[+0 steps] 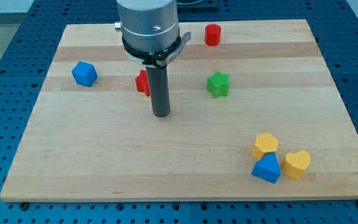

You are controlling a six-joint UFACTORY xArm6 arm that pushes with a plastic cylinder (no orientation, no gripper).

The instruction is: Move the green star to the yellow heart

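The green star (pixel 217 84) lies on the wooden board (pixel 104 162), right of centre in the upper half. The yellow heart (pixel 297 163) lies near the view's bottom right, touching a blue triangular block (pixel 266 168). My tip (pixel 161 114) rests on the board left of the green star, well apart from it, and far up-left of the yellow heart.
A yellow hexagonal block (pixel 265 144) sits just above the blue triangle. A red block (pixel 143 82) is partly hidden behind the rod. A red cylinder (pixel 212 35) stands near the top edge. A blue block (pixel 84 73) lies at the upper left.
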